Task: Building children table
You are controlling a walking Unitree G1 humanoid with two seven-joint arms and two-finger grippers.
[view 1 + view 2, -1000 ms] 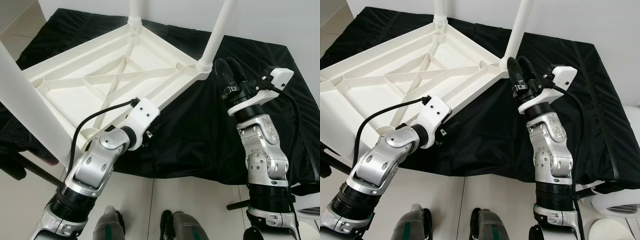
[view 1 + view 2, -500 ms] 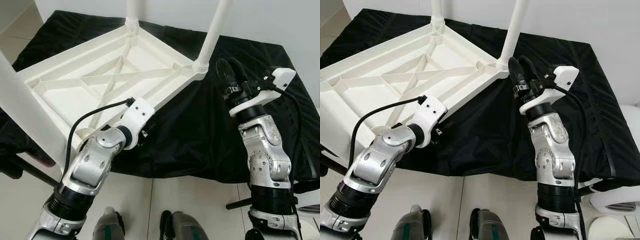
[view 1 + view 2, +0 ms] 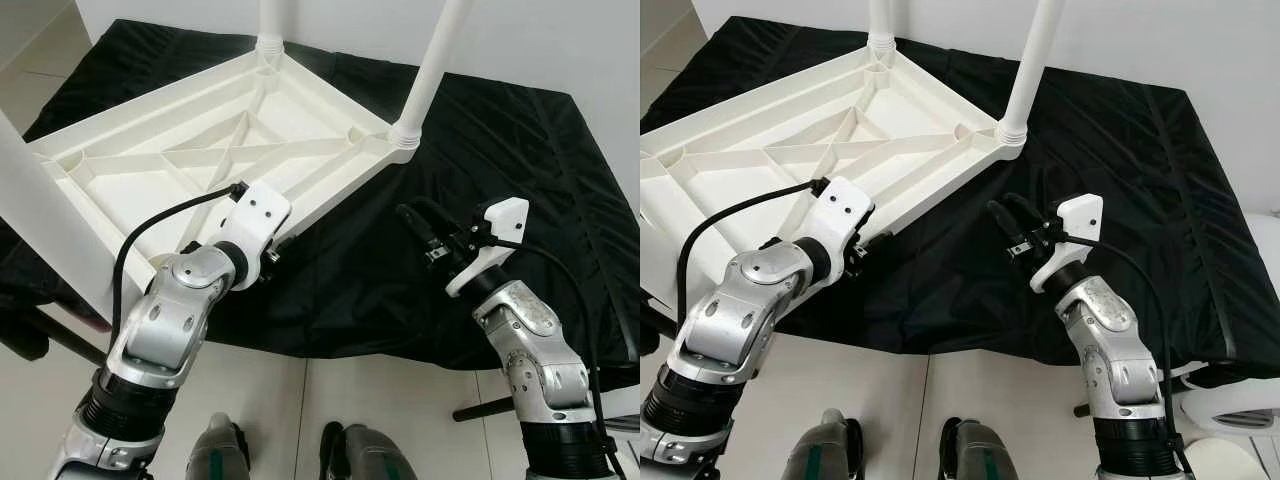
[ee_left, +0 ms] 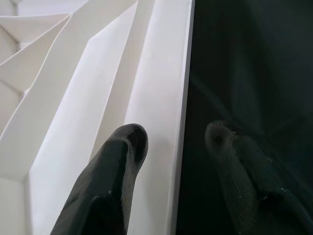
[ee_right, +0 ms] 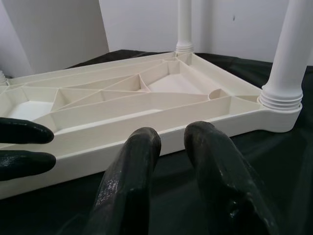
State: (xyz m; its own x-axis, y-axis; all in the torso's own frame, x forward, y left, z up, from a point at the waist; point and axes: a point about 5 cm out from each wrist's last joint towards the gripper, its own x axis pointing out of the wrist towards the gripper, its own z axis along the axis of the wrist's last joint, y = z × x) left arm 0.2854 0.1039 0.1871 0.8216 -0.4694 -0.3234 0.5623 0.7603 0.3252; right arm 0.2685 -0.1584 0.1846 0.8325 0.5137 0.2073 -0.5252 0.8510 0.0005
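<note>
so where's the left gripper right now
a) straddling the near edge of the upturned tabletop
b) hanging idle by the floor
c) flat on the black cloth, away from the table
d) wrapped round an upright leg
a: the left gripper has one finger on the white tabletop rim and the other outside it, over the black cloth.

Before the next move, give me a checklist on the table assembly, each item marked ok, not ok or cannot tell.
1. Tabletop upside down on the black cloth: ok.
2. Far-corner legs standing in their sockets: ok; fully tightened: cannot tell.
3. Left gripper straddles the tabletop's near edge, one finger on the white rim, the other over the cloth: ok.
4. Left grip closed firmly: cannot tell.
5. Right gripper empty, apart from the table: ok.
6. Near-left leg seated: cannot tell.
</note>
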